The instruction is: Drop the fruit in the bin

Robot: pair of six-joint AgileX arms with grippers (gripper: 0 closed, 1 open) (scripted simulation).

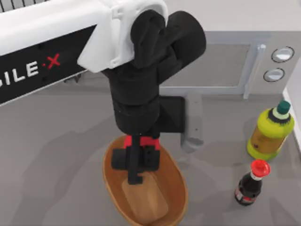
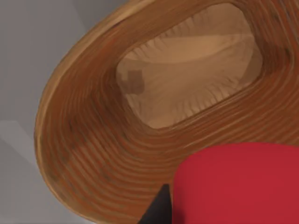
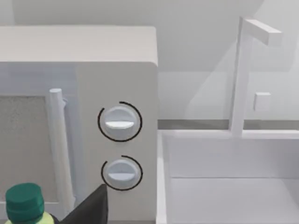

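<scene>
The bin (image 1: 178,190) is an oval brown ribbed basket at the front middle of the table. My left gripper (image 1: 135,162) hangs straight over its far end, pointing down, shut on the fruit (image 1: 149,140); only a red strip of the fruit shows under the black wrist. In the left wrist view the fruit (image 2: 238,186) is large and close, and the bin (image 2: 93,140) with its lighter flat base lies directly below it. My right gripper (image 3: 91,207) is parked at the right, facing the microwave.
A grey microwave (image 1: 211,66) stands at the back. A yellow-green bottle (image 1: 272,132) and a dark bottle with a red cap (image 1: 251,183) stand right of the bin. A grey bracket (image 1: 193,127) is part of my left gripper's wrist. A white sink (image 3: 243,79) stands beside the microwave.
</scene>
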